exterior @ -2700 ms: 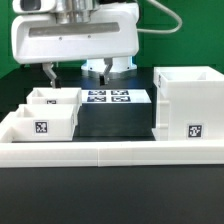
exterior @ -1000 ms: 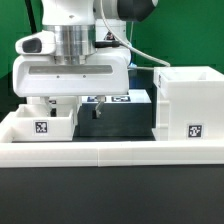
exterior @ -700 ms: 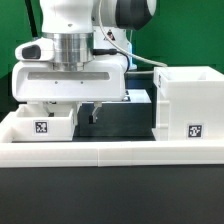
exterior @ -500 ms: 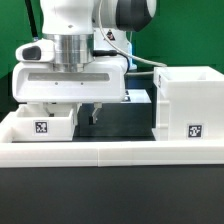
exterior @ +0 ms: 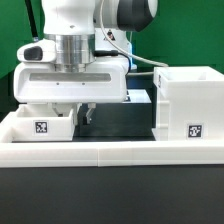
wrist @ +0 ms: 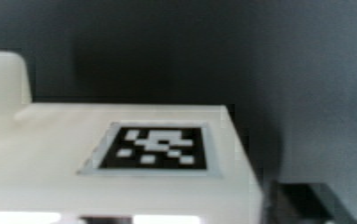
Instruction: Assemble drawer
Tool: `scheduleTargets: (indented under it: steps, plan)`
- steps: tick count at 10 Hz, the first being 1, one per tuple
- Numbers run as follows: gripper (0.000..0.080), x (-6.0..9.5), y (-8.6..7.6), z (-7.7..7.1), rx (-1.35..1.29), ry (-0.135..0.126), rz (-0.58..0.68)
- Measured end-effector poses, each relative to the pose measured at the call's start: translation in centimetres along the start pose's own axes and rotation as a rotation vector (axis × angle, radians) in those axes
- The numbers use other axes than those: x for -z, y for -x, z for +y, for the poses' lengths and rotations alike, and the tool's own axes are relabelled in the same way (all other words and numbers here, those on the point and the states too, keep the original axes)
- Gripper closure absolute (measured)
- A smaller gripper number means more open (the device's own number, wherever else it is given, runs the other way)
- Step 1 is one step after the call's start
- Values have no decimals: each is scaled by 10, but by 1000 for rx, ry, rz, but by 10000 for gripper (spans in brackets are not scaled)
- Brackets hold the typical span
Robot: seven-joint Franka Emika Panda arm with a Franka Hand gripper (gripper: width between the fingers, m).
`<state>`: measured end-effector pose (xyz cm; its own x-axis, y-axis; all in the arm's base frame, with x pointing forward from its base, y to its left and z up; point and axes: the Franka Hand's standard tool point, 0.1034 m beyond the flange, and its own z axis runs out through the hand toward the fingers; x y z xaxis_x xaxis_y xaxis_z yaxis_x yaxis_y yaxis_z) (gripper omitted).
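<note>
Tray: the knobbed tray (exterior: pixel 45 122) is sitting at the exterior view's left, just behind the border wall (exterior: pixel 110 152), its tag (exterior: pixel 42 127) facing the camera; I am not lifting it yet.
Housing: the tall housing (exterior: pixel 185 100) is standing upright at the exterior view's right, well apart from the tray; dark table (exterior: pixel 120 118) is lying between them.
Gripper: my gripper (exterior: pixel 79 115) is hanging low over the tray's wall on the housing side; one dark finger (exterior: pixel 88 115) is showing just outside that wall; the other is showing inside the tray, its tip partly behind the front wall; I cannot tell whether my jaws are apart or pressing on the wall.
Step, as I am judging it: I am taking hold of the tray, so as to carry it to the housing.
Doing it well: I am wanting one finger on each side of the wall, pads flat and deep enough that the tray is not tilting as it rises; I am squeezing before lifting, then rising straight to clear the border wall.
Exterior view only: it is giving me the housing, the border wall and how low I am sitting.
Wrist view only: it is giving me, blurred, a white surface (wrist: pixel 68 125) with a tag (wrist: pixel 157 148) close below me; neither housing nor finger is showing clearly there.
</note>
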<state>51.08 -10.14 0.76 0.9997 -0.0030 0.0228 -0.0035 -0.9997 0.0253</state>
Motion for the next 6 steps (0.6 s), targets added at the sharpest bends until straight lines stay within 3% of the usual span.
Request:
scheduleTargets:
  steps: [2,3,4,6]
  plan:
    - [695,0,0,0,0,0,0]
    - [695,0,0,-2,2,-2,-1]
    - [759,0,0,-1,1,-2,-1]
    - [759,0,0,-1,2,-2,-1]
